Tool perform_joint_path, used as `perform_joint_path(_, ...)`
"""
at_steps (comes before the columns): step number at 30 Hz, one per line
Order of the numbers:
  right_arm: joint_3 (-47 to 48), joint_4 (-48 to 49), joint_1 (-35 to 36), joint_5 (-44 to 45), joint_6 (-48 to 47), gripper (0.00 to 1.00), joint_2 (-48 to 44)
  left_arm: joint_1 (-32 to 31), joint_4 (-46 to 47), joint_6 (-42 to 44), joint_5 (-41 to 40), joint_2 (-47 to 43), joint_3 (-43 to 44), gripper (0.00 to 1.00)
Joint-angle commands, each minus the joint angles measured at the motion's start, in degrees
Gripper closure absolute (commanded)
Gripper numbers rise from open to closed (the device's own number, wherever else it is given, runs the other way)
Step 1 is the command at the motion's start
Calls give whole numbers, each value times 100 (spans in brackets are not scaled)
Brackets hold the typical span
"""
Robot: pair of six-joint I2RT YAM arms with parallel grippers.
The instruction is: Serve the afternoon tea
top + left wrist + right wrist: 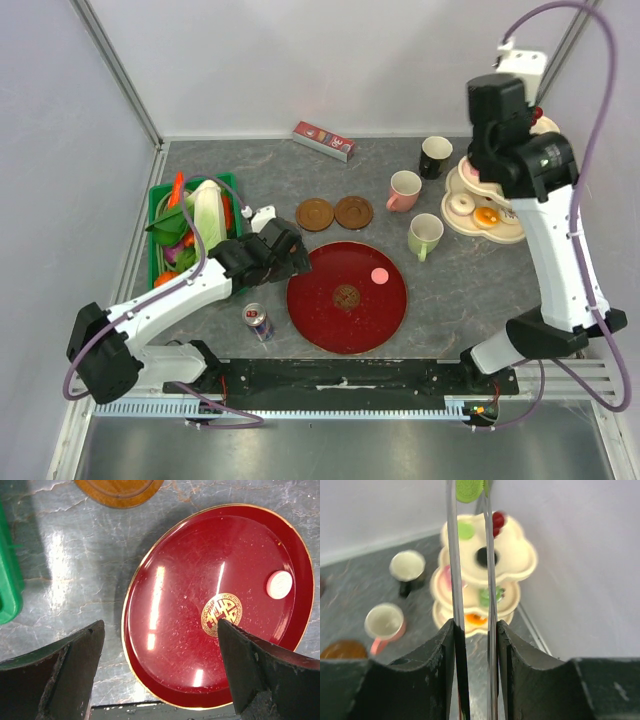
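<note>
My left gripper point(290, 250) point(160, 624) is open and empty, low over the left part of the red plate point(305, 320) point(165, 570). A pink macaron point(379, 275) point(279, 584) lies on the plate's right side. My right gripper point(490, 160) point(475, 625) is shut on metal tongs point(451, 555), high above the cream three-tier stand point(510, 235) point(520, 560). The tong tips pinch a green macaron point(469, 489). Several pastries sit on the stand. Black mug point(435, 156), pink mug point(404, 190) and pale green mug point(425, 236) stand left of the stand. Two brown saucers point(315, 214) point(353, 212) lie behind the plate.
A green crate point(160, 195) of vegetables stands at the left, its edge also in the left wrist view point(7, 580). A small drink can point(259, 321) stands left of the plate. A red box point(323, 140) lies at the back. Walls close in behind and right of the stand.
</note>
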Motion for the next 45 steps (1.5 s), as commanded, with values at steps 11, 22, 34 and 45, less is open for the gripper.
perform_joint_path(11, -34, 789, -3773, -2197, -438, 61, 790, 175, 905, 893, 156, 646, 479, 1)
perform_joint_path(22, -1115, 991, -4100, -3235, -438, 60, 289, 324, 1203, 1157, 411, 655, 375, 1)
perform_joint_path(34, -1037, 1141, -4091, -2910, -209, 56, -98, 421, 1344, 1244, 630, 673, 313, 1)
perform_joint_path(45, -1177, 1150, -3846, -3779, -253, 54, -704, 597, 1186, 1517, 868, 822, 427, 1)
